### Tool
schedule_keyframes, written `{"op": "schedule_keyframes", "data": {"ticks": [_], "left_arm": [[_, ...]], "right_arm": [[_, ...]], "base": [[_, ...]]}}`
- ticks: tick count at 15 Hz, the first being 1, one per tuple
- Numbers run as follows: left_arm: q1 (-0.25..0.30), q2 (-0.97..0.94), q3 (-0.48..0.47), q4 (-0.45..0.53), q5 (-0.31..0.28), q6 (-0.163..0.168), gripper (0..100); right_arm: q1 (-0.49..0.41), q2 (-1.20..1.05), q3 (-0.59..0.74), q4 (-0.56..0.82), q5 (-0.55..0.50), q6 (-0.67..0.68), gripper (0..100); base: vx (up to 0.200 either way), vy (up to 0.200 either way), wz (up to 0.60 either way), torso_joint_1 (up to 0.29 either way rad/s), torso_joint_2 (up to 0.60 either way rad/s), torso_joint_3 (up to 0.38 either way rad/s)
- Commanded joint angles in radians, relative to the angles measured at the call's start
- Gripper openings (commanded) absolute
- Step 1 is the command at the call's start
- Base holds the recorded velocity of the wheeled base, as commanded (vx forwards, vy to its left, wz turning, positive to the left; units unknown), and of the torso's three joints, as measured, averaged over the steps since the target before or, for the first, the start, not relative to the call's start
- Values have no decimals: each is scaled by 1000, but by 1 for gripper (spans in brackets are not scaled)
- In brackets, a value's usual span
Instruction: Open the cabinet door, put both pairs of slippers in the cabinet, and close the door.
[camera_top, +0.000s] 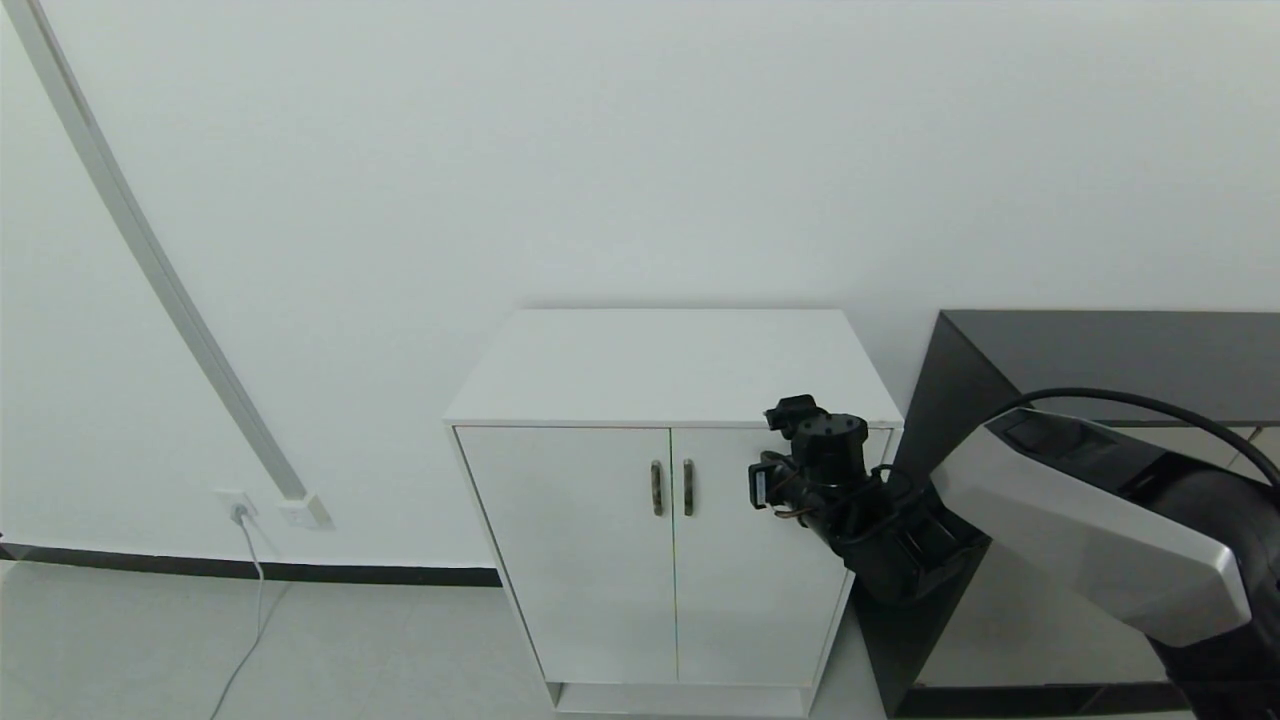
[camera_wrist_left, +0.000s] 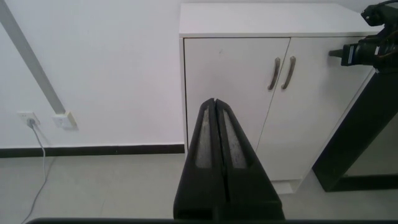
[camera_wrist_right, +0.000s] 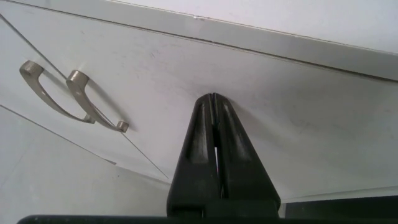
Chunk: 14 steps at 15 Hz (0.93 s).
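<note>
Conduit: a pale conduit (camera_top: 150, 250) is seen running slantwise down the wall (camera_top: 600, 150) at far left.
Socket: a socket (camera_top: 236, 503) is set low on the wall beside the conduit's foot, with a cable (camera_top: 255, 600) hung from it down to the floor (camera_top: 120, 640).
Left gripper: the left gripper (camera_wrist_left: 214, 102) is held with its fingers pressed together and nothing between them. It is pointed at the cabinet from well apart, on the left door's side.
Cabinet: the white cabinet (camera_top: 670, 370) is stood against the wall at centre.
Doors: the left door (camera_top: 580, 560) and the right door (camera_top: 750, 600) are both shut, with only a thin seam between them.
Handles: the left handle (camera_top: 657, 488) and the right handle (camera_top: 688, 487) are mounted upright, just beside each other on either side of the seam, near the doors' top.
Right gripper: the right gripper (camera_wrist_right: 213, 98) is closed and empty. It is held close before the right door's upper part, just under the cabinet top and to the right of both handles. Whether the tips touch the door cannot be told.
Dark unit: a dark unit (camera_top: 1100, 350) is placed just beside the cabinet on the right.
</note>
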Motion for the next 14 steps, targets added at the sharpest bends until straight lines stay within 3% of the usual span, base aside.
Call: {"op": "schedule_keyframes", "data": {"ticks": [1, 7, 14], "left_arm": [[0, 1, 0, 0, 0, 0, 0], [0, 1, 0, 0, 0, 0, 0], [0, 1, 0, 0, 0, -2, 0]], "right_arm": [[-1, 1, 0, -3, -1, 0, 0], [11, -117, 132, -18, -1, 3, 0], [13, -435, 482, -95, -7, 0, 0]], "base": [[0, 0, 0, 0, 0, 0], [0, 0, 0, 0, 0, 0], [0, 0, 0, 0, 0, 0]]}}
